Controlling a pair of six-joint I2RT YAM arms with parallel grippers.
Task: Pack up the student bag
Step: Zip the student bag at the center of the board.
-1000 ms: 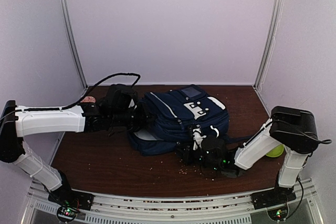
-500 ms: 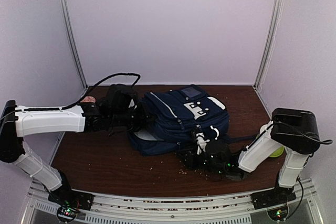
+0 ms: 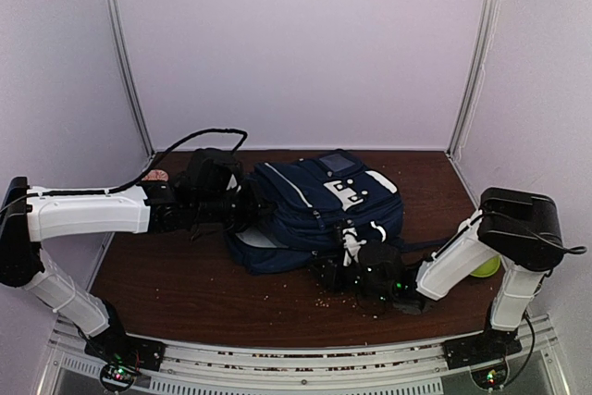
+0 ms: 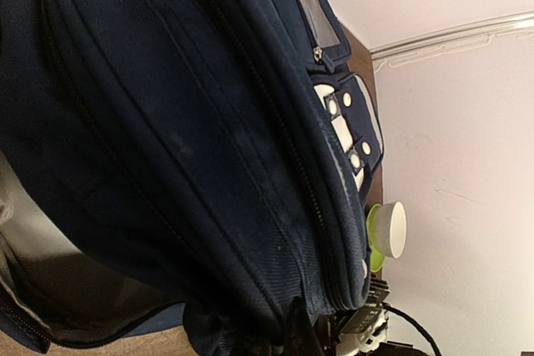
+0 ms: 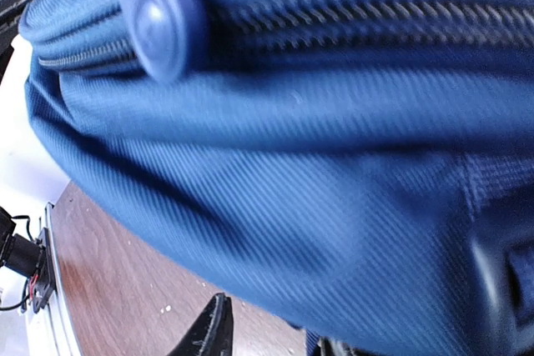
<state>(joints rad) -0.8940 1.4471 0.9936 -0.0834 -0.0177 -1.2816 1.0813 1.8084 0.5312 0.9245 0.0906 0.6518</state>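
While the student bag (image 3: pixel 319 201), navy with white trim, white patches and zipped pockets, lies on the counter (image 3: pixel 185 293), the left hand (image 3: pixel 242 210) is closed at its left edge and the right hand (image 3: pixel 331 273), fingers apart, is at its near edge.

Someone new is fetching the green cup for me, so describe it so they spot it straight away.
Look at the dark wooden table, then along to its right edge, past the navy bag. There, partly hidden behind the right arm, sits the cup. It is the only bright lime-green thing among navy, black and white.
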